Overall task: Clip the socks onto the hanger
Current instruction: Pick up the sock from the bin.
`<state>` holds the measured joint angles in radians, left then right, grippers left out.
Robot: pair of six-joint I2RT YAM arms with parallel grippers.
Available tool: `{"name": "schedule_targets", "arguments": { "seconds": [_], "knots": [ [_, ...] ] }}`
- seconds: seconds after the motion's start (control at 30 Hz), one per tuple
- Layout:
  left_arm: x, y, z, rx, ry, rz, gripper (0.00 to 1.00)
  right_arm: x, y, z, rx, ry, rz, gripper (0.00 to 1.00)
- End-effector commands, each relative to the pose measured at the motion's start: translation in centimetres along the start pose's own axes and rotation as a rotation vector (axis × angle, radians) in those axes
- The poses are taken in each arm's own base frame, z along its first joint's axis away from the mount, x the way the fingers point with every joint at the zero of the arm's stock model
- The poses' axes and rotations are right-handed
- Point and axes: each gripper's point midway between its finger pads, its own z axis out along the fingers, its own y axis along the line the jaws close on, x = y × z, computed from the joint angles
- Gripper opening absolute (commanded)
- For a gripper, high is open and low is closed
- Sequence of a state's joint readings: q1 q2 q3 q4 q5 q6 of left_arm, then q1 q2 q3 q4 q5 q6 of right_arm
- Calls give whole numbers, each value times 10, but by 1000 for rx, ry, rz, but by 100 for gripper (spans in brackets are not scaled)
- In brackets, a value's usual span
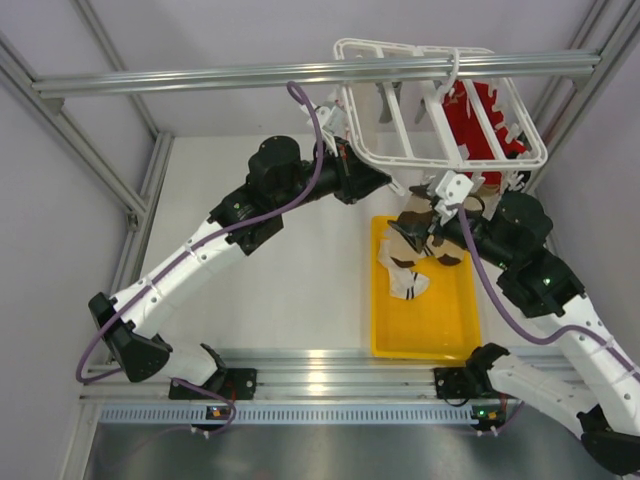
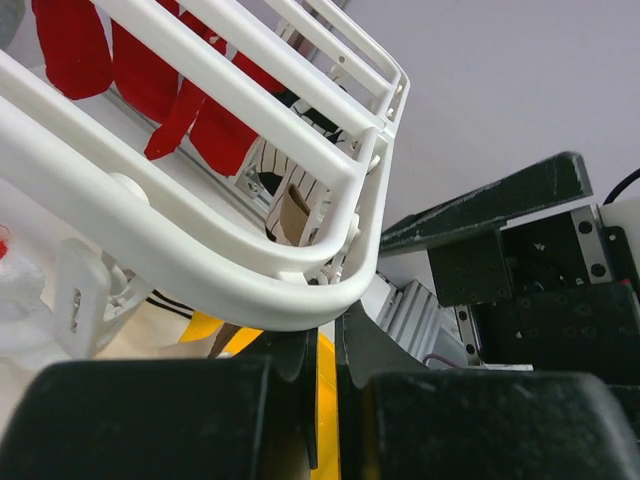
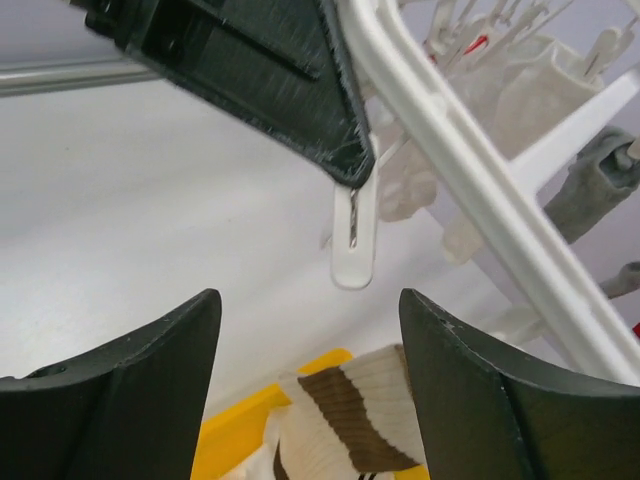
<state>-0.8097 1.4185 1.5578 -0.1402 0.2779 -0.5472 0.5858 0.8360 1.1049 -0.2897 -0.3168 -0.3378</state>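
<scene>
The white hanger (image 1: 400,155) hangs from the top rail at the back right. My left gripper (image 1: 385,185) sits at its near left corner. In the left wrist view this gripper (image 2: 335,335) is shut right under the hanger's curved rim (image 2: 200,250), with nothing visible between its fingers. My right gripper (image 1: 430,225) hovers over the tray, and in its wrist view it (image 3: 308,300) stands wide open and empty. Below it lies a cream sock with a brown band (image 3: 360,410). An empty clip (image 3: 353,245) dangles ahead. Two socks (image 1: 405,278) (image 1: 447,252) lie in the tray.
The yellow tray (image 1: 450,330) lies on the table under the right arm. A red garment (image 1: 475,125) hangs inside the hanger. An aluminium rail (image 1: 200,80) crosses the back, and frame posts stand at both sides. More clips (image 3: 470,40) hang from the hanger's bars (image 3: 450,130).
</scene>
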Motion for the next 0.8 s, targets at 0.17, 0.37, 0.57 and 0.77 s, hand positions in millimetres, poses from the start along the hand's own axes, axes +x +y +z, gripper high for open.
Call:
{"name": "schedule_targets", "arguments": {
  "seconds": [0.17,0.37,0.57,0.77],
  "knots": [
    [-20,-4,1,6,-56,51,0,105,59,-35,-252,360,18,64],
    [-21,-5,2,11,-58,52,0,195,82,-50,-303,609,87,59],
    [-21,-6,0,12,-59,52,0,245,75,-46,-297,702,45,48],
    [-23,-7,-3,9,-64,61,0,289,65,-53,-352,780,0,43]
  ]
}}
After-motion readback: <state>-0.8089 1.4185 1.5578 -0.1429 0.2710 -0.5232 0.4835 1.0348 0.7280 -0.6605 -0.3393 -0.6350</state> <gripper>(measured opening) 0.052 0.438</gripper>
